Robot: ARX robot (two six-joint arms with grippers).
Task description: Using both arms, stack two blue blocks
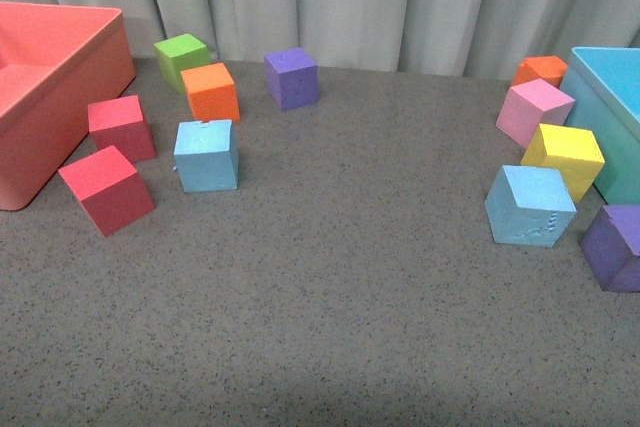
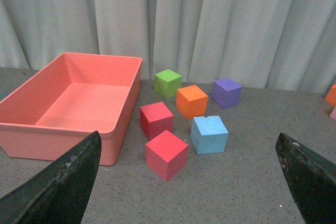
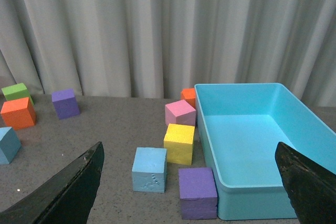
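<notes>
Two blue blocks lie far apart on the grey table. One blue block [image 1: 207, 155] sits left of centre beside two red cubes, and it also shows in the left wrist view [image 2: 209, 134]. The other blue block [image 1: 530, 205], with an embossed mark on its front face, sits at the right, and the right wrist view shows it too [image 3: 149, 169]. Neither arm appears in the front view. My left gripper [image 2: 187, 135] is open, well short of its block. My right gripper [image 3: 188, 144] is open too, nothing between its fingers [image 3: 63, 192].
A red bin [image 1: 40, 67] stands at the far left, a light blue bin [image 1: 610, 117] at the far right. Red [image 1: 106, 189], orange [image 1: 210, 92], green [image 1: 181, 55] and purple [image 1: 291, 78] cubes surround the left block. Yellow [image 1: 568, 157], pink [image 1: 534, 112] and purple [image 1: 612, 247] cubes crowd the right one. A curtain hangs behind.
</notes>
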